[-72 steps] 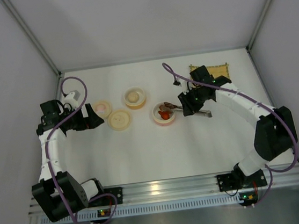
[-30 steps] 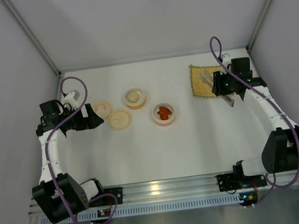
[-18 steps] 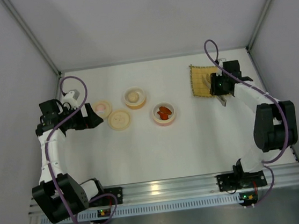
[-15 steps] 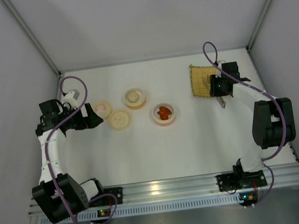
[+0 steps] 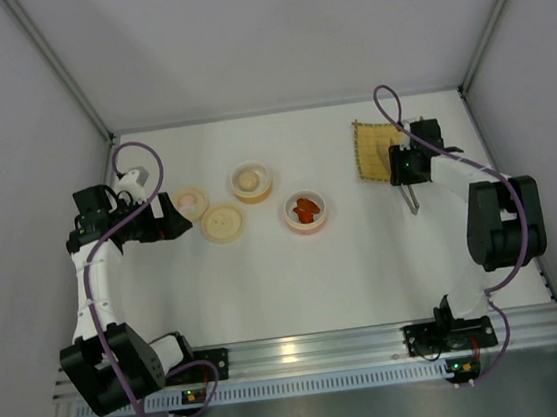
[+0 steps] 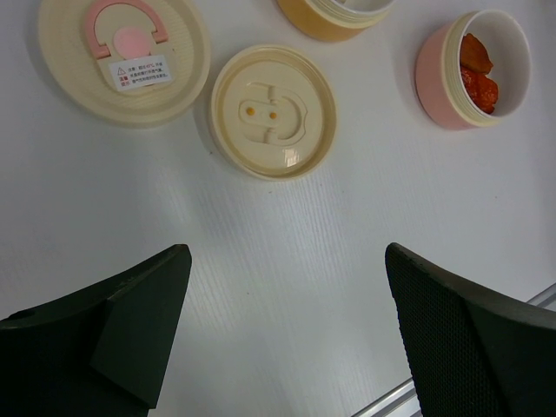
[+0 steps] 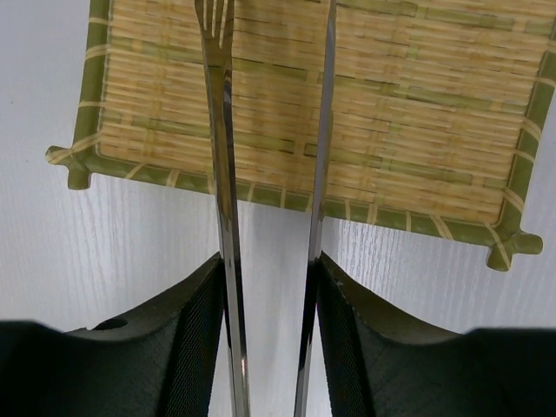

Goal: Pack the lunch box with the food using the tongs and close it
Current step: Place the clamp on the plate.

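1. My left fingers (image 6: 130,321) are released, spread fully wide, and hover above the bare desk (image 6: 287,261) at its left side, touching nothing.
2. Just beyond them lie two lids, flat and apart: the outer lid (image 6: 124,56), cream with a pink ring handle, and to its right the inner lid (image 6: 272,111), plain cream.
3. Right of the lids stands the orange bowl (image 5: 251,181), with a pale cream lump (image 5: 249,180) inside it.
4. Nearer and further right stands the pink bowl (image 6: 473,68). The red-orange food (image 6: 476,69) lies in this bowl.
5. Well apart, at the far right of the desk, lies the bamboo mat (image 7: 304,113).
6. My right fingers (image 7: 195,321) are grasping the tongs (image 7: 228,217), one finger pressed against the outside of each arm. Both arms run forward past the mat's near edge and over its weave (whether the tips rest on the mat or hang above it, I cannot tell). The left arm ends in a forked tip.
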`<state>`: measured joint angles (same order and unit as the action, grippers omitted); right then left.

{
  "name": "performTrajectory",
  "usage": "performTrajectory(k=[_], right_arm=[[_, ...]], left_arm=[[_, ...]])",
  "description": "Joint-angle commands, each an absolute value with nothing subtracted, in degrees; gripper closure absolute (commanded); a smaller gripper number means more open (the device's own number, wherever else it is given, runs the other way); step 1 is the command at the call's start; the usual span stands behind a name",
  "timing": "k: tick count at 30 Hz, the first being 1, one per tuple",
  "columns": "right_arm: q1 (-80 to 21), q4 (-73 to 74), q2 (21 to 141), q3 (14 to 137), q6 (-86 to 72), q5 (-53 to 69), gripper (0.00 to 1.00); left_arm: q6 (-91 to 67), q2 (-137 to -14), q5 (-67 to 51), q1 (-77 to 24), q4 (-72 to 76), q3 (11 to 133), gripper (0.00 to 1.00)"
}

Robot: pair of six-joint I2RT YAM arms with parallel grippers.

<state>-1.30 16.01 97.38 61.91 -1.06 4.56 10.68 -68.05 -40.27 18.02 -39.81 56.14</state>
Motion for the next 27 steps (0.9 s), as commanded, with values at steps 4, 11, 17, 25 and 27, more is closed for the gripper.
performTrajectory(k=[4,11,17,25,27], right_arm=[[-0.5,16.3,100.0,62.6,1.9,4.0,0.56],[-0.5,17.9,102.4,63.9,2.2,4.0,0.49],[-0.6,19.0,103.0,64.4,2.7,3.8,0.34],[-0.5,20.1,100.2,64.5,2.7,4.6,0.01],[-0.6,21.0,98.6,64.9,2.5,4.8,0.01]], left_arm=[[11.6,-67.3,-41.8,18.4,-40.0,57.4,0.02],[12.0,-67.1,-41.2,18.4,-40.3,57.7,0.02],[11.8,-67.1,-41.5,18.4,-40.3,57.5,0.02],[12.1,-67.0,-41.5,18.4,-40.4,57.2,0.02],[12.1,-66.8,-41.7,18.4,-40.6,57.2,0.02]])
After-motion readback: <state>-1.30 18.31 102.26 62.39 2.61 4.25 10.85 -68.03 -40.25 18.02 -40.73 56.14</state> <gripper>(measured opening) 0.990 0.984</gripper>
